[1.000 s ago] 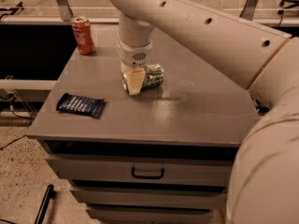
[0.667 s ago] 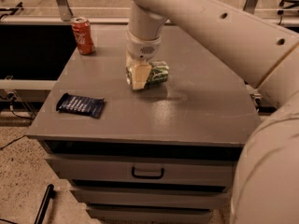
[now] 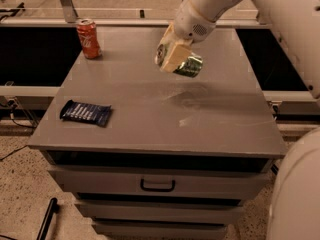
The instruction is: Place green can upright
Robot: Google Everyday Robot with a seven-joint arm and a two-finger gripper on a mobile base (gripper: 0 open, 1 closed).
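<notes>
The green can (image 3: 186, 65) is held on its side in the air above the back middle of the grey cabinet top (image 3: 160, 114). My gripper (image 3: 172, 56) is shut on the green can, its cream fingers (image 3: 174, 58) covering the can's left half. One silver end faces left, the green body sticks out to the right. The can's shadow lies on the top below it.
A red cola can (image 3: 88, 39) stands upright at the back left corner. A dark blue snack packet (image 3: 86, 112) lies flat near the front left edge. The cabinet has a drawer with a handle (image 3: 157, 186). My arm's white body (image 3: 295, 194) fills the right side.
My gripper has lifted the green can off the cabinet top and carried it up and slightly right; the can now hangs tilted in the air. The camera view has not shifted.
</notes>
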